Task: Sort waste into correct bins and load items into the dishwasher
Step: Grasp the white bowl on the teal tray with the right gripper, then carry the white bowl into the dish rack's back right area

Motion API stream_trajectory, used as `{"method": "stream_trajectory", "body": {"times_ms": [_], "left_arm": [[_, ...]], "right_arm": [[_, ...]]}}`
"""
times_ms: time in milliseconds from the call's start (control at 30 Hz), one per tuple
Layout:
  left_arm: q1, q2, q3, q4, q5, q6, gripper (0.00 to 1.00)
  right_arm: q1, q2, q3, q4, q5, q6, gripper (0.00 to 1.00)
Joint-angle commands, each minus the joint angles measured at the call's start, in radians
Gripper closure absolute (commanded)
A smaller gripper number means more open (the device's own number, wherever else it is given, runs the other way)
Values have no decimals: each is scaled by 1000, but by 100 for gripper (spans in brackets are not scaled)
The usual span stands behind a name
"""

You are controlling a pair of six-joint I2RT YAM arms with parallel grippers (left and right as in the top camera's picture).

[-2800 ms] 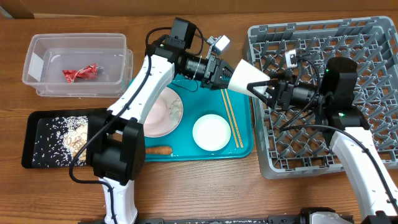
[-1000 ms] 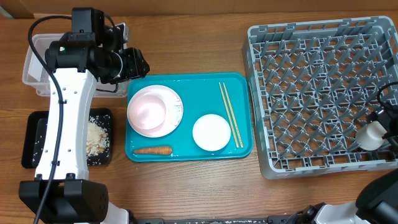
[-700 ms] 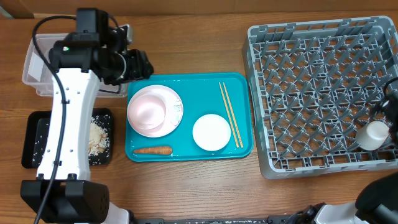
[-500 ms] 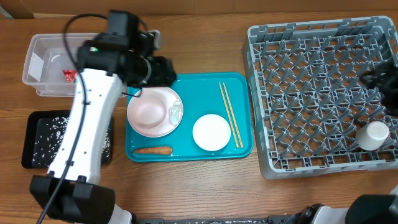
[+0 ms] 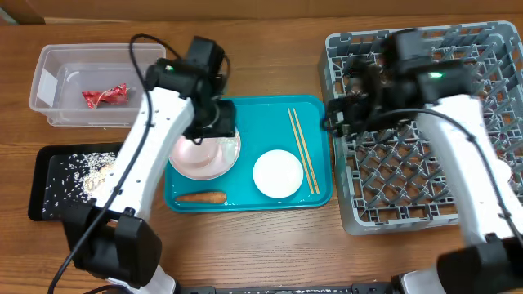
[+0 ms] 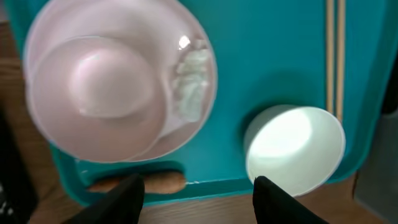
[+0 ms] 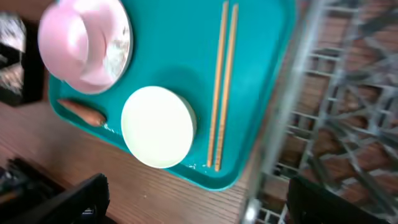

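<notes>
The large square grey plastic dish rack (image 5: 392, 188) lies under and to the right of the right gripper (image 7: 193, 186). That gripper hangs at the rack's left wall, its jaws spread wide and empty, and is placed, I judge, to reach across for another item. The small white cup is only partly visible, as the right arm covers much of the rack.

The teal rectangular serving tray (image 5: 261, 114) sits below both grippers. The left gripper (image 6: 198, 186) hovers low over it, its jaws parted and holding nothing.

Well off to that gripper's left are the clear rectangular plastic tub (image 5: 49, 61) and the shallow black rectangular tray (image 5: 34, 184).

Just ahead of its fingers, the white round plate (image 6: 193, 43) carries the pink bowl (image 6: 93, 81), which is nested there as used dishes. The white round bowl (image 6: 295, 149) stands by its right finger, with the pair of light wooden chopsticks (image 6: 333, 56) beyond.

The small orange carrot (image 5: 202, 197) lies at its left fingertip. The crumpled red wrapper (image 5: 105, 95) is in the tub.

The small white wad (image 6: 189, 84) rests on the plate beside the bowl and is probably this gripper's target. The beige rice-like crumbs (image 5: 90, 167) are scattered in the black tray.
</notes>
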Motion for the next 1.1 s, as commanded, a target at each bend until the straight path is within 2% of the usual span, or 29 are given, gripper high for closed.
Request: {"method": "stream_trajectory", "body": {"times_ms": [0, 133, 333, 467, 667, 767, 800, 933, 1067], "left_arm": [[101, -76, 3, -43, -101, -95, 41], [200, -121, 3, -55, -119, -113, 40], [288, -161, 3, -55, -119, -108, 38], [292, -162, 3, -54, -119, -104, 37], [292, -162, 3, -51, -119, -104, 37], [292, -162, 3, -50, -119, -105, 37], [292, -162, 3, -50, -119, -105, 37], [292, -162, 3, -50, -119, -105, 37], [292, -162, 3, -50, -119, -104, 37]], "right_arm": [[127, 103, -6, 20, 69, 50, 7], [221, 217, -6, 31, 68, 78, 15], [266, 342, -7, 31, 87, 137, 25], [275, 443, -12, 27, 87, 138, 43], [275, 450, -62, 69, 87, 142, 62], [276, 450, -105, 98, 87, 142, 84], [275, 450, -106, 101, 87, 142, 87], [274, 449, -98, 117, 94, 186, 95], [258, 436, -35, 69, 116, 186, 96]]}}
